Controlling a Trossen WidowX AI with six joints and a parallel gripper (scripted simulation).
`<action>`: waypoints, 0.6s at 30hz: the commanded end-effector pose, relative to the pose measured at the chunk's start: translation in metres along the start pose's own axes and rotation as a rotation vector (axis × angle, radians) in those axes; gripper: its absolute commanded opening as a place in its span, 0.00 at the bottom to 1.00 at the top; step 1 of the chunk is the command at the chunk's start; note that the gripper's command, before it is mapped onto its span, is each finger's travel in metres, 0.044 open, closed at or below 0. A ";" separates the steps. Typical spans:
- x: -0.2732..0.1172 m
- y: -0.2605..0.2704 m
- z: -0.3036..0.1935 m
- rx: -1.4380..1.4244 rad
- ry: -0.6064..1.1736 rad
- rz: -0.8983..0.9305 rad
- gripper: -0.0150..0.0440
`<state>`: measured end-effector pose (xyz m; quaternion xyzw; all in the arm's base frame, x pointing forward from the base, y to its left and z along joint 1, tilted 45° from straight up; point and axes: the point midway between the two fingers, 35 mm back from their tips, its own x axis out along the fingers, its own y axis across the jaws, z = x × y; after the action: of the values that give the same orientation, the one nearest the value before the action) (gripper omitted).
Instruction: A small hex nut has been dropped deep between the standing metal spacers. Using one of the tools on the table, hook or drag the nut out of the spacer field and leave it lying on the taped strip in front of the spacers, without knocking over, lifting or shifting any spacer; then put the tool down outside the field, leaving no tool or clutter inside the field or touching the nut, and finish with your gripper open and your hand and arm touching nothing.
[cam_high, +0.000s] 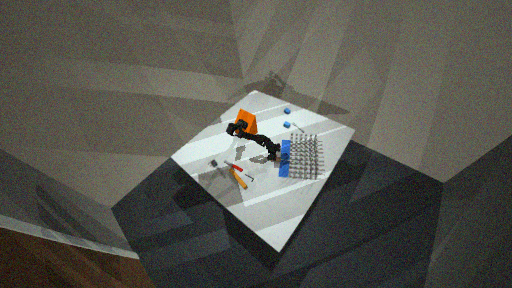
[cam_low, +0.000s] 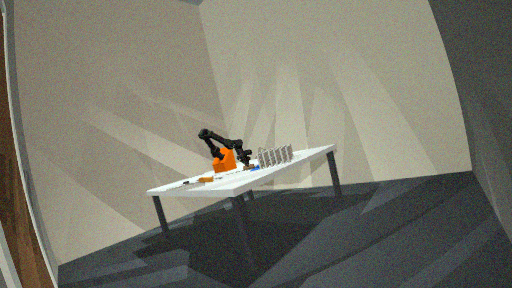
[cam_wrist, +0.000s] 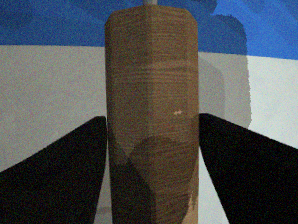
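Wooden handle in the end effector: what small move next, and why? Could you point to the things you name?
Probably ease the wooden handle (cam_wrist: 150, 75) (cam_low: 248, 167) forward, keeping it straight and low. The end effector (cam_wrist: 152, 124) (cam_high: 275, 157) (cam_low: 246, 165) is shut on it, and its metal shaft (cam_wrist: 150, 2) leads over the blue strip (cam_high: 284, 172) (cam_wrist: 50, 25) in front of the standing spacers (cam_high: 306, 156) (cam_low: 275, 156).

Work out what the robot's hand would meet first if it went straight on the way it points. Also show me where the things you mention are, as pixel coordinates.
The hand (cam_high: 275, 156) (cam_low: 247, 165) (cam_wrist: 152, 124), shut on a wooden handle (cam_wrist: 151, 65), points steeply down, so the white table top (cam_high: 270, 220) (cam_low: 227, 186) (cam_wrist: 50, 75) looks first; how near is unclear.
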<state>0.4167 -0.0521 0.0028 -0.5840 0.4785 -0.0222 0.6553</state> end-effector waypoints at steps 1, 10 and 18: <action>-0.002 -0.001 -0.003 -0.002 -0.001 -0.002 0.25; -0.004 -0.001 -0.009 -0.002 0.000 -0.001 0.25; -0.005 -0.001 -0.014 -0.003 0.000 -0.001 0.25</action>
<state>0.4073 -0.0580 0.0067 -0.5841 0.4789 -0.0222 0.6550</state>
